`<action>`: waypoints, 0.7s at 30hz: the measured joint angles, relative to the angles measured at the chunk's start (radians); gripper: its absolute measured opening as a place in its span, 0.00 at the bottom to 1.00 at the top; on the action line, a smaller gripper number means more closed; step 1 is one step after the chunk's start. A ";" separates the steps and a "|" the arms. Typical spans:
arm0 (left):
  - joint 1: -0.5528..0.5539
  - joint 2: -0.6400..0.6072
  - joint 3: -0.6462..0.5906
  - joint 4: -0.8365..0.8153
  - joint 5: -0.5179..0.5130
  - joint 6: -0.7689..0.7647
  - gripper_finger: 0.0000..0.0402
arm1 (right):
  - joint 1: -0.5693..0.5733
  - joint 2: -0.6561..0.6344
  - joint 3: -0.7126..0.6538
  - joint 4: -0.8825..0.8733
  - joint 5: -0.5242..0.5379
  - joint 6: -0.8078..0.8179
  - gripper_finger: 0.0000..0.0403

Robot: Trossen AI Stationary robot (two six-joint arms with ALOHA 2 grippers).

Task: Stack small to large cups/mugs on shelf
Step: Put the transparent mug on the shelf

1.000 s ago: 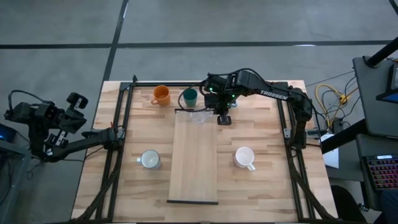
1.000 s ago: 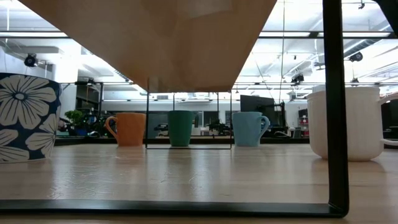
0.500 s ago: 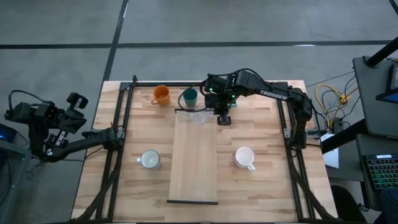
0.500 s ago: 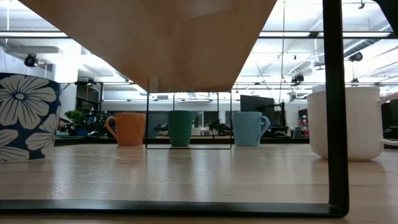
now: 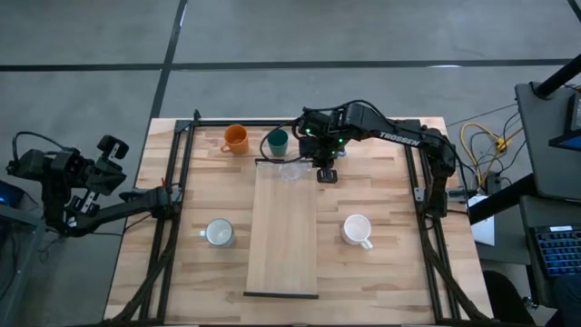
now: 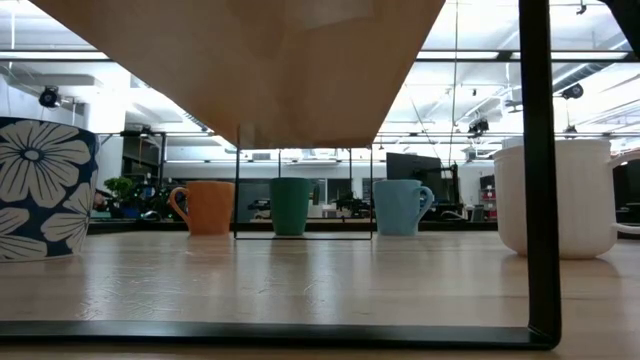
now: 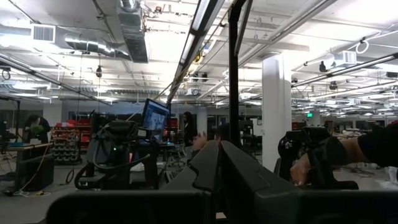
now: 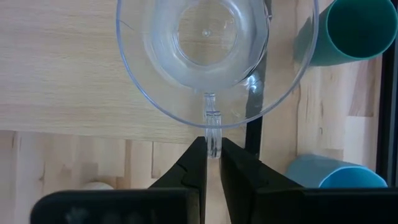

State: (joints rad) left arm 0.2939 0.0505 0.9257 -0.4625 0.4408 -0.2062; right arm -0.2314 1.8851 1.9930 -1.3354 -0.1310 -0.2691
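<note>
Right gripper (image 8: 211, 163) pinches the glass (image 8: 208, 59) by its handle over the shelf (image 5: 283, 232); lower level, release gently. Left gripper (image 7: 219, 163) parked off-desk, fingers closed.

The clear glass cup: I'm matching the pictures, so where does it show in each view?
High view: clear glass cup at the shelf's far end, beside the right gripper.
Low view: not visible; the shelf hides it from below.
Left wrist view: not in it.
Right wrist view: the cup fills the top, its handle between the gripper's fingers.
Shared landmark: the dark green cup.
</note>
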 joint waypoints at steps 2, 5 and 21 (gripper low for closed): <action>0.000 0.000 0.000 0.000 0.000 0.000 0.01 | 0.000 0.000 0.000 0.000 -0.003 0.000 0.07; 0.000 0.000 0.000 0.000 0.000 0.000 0.01 | 0.000 0.000 0.000 0.000 -0.007 0.000 0.07; 0.000 0.000 0.000 0.000 0.003 0.000 0.01 | 0.000 0.000 0.000 -0.001 -0.008 0.008 0.07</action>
State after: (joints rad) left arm 0.2943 0.0505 0.9257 -0.4625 0.4435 -0.2062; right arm -0.2314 1.8851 1.9930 -1.3363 -0.1387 -0.2615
